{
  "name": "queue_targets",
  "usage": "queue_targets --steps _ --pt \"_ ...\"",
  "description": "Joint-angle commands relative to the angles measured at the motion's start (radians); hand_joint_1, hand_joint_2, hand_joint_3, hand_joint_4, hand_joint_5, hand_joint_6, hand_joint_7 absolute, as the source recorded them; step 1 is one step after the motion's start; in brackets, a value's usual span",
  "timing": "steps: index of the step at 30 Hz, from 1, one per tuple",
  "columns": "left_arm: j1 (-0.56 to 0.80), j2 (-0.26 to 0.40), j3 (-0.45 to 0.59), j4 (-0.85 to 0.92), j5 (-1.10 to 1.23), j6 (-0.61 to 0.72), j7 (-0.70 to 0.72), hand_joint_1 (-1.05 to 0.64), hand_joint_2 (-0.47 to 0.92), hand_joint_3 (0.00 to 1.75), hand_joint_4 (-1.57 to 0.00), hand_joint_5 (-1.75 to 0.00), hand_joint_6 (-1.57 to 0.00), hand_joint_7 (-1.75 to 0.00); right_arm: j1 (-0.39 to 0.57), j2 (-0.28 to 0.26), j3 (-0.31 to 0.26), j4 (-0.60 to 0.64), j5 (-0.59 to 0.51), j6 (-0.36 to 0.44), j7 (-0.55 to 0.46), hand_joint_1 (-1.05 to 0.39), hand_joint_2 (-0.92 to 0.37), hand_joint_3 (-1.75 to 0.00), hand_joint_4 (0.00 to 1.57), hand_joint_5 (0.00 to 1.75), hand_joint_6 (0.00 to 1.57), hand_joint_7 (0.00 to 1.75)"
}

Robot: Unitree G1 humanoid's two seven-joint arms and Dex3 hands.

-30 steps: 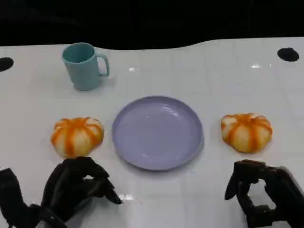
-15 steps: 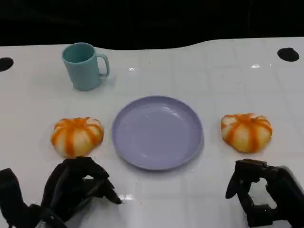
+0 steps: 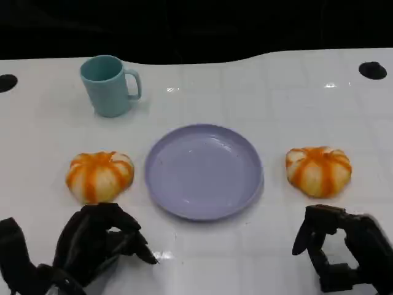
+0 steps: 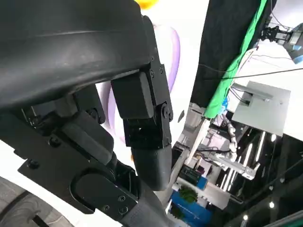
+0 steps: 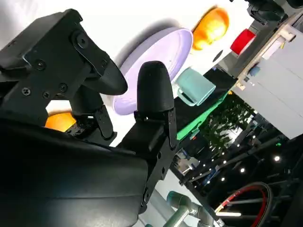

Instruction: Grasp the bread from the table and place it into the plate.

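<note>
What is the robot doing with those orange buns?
Nothing is picked up yet. The purple plate sits empty in the middle of the white table, with one orange-striped bread at its left and another bread at its right. The left hand waits just in front of the first bun, and the right hand waits in front of the other. A teal mug stands farther back.

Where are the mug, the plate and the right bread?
mug (image 3: 105, 86), head view, middle of its teal body
plate (image 3: 161, 184), head view, bare left rim
right bread (image 3: 318, 170), head view, top centre of the bun
</note>
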Motion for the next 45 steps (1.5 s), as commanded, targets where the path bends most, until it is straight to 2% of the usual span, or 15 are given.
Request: queue_targets --steps 1,4,7,10,15,18,20,23,29,38,45 --pt "0.004 0.018 0.004 -0.002 -0.001 -0.005 -0.001 -1.05 0.61 0.00 -1.57 -0.58 -1.57 -0.35 -0.009 -0.003 -0.015 -0.001 0.017 -0.020 -0.005 -0.05 -0.38 -1.30 0.75 1.63 0.76 1.20" --pt "0.004 0.018 0.004 -0.003 -0.001 -0.005 0.000 -1.05 0.61 0.00 -1.57 -0.58 -1.57 -0.35 -0.010 -0.001 -0.024 -0.007 -0.003 -0.022 -0.023 -0.10 -0.46 -1.10 0.72 1.52 0.76 1.06" --pt "0.002 0.017 0.005 -0.001 -0.003 -0.005 -0.002 -1.05 0.61 0.00 -1.57 -0.59 -1.57 -0.35 -0.009 -0.002 -0.030 -0.022 0.002 -0.015 -0.020 -0.15 -0.50 -0.97 0.68 1.44 0.73 0.99" --pt "0.003 0.017 0.005 -0.002 -0.003 -0.002 -0.001 -1.05 0.61 0.00 -1.57 -0.59 -1.57 -0.35 0.004 -0.010 -0.038 -0.070 0.007 0.029 -0.006 -0.24 -0.61 -0.76 0.58 1.38 0.67 0.91" --pt "0.001 0.016 0.006 -0.001 -0.006 0.002 -0.001 -1.05 0.60 0.00 -1.57 -0.58 -1.57 -0.35 0.022 -0.031 -0.042 -0.150 0.039 0.106 0.052 -0.29 -0.67 -0.62 0.48 1.15 0.54 0.82" --pt "0.001 0.016 0.005 -0.001 -0.003 0.000 0.001 -1.05 0.60 0.00 -1.57 -0.58 -1.57 -0.35 0.024 -0.056 -0.051 -0.199 0.045 0.157 0.090 -0.38 -0.87 -0.21 0.42 0.80 0.46 0.54" --pt "-0.001 0.015 0.005 0.000 -0.004 0.000 0.001 -1.05 0.60 0.00 -1.57 -0.58 -1.57 -0.35 0.021 -0.065 -0.058 -0.212 0.052 0.171 0.106 -0.42 -0.91 -0.11 0.38 0.69 0.45 0.41" --pt "-0.002 0.015 0.005 0.001 -0.003 0.001 0.003 -1.05 0.60 0.00 -1.57 -0.59 -1.57 -0.36 0.011 -0.088 -0.071 -0.223 0.044 0.184 0.118 -0.46 -0.92 -0.07 0.32 0.53 0.46 0.18" --pt "-0.003 0.015 0.007 0.004 -0.008 0.002 -0.005 -1.05 0.60 0.00 -1.57 -0.58 -1.57 -0.35 0.024 -0.136 -0.104 -0.325 -0.055 0.273 0.101 -0.53 -0.92 -0.03 0.27 0.28 0.42 0.03" --pt "-0.003 0.011 0.005 0.006 -0.004 0.001 0.004 -1.05 0.60 0.00 -1.57 -0.58 -1.57 -0.35 0.034 -0.196 -0.101 -0.467 -0.201 0.415 0.117 -0.52 -0.85 0.00 0.10 0.14 0.23 0.00" --pt "-0.006 0.013 0.007 0.011 -0.003 -0.005 0.001 -1.05 0.61 0.00 -1.57 -0.58 -1.57 -0.35 0.008 -0.212 -0.062 -0.539 -0.323 0.551 0.132 -0.44 -0.75 0.00 0.05 0.12 0.22 0.01"
